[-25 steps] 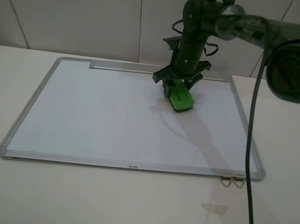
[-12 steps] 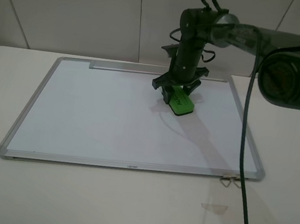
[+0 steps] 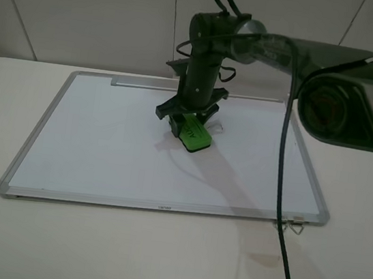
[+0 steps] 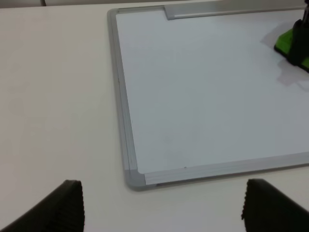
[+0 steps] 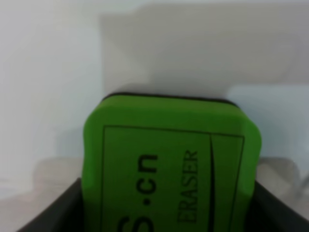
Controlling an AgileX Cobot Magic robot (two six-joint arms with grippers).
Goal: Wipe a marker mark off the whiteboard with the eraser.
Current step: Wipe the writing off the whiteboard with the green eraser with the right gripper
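On whiteboard (image 3: 103, 142), right claw (image 3: 189, 127) grips eraser (image 3: 195, 138), lettering cut off.

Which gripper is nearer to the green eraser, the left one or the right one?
The right. The right gripper is shut on the eraser, over the whiteboard. The left gripper hangs open off the board, outside one corner, far from the eraser.

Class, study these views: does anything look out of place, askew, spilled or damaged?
Nothing stands out. The whiteboard lies flat and undamaged on the table. The right tool grips the eraser over the board. The left tool hangs open off the board's corner.
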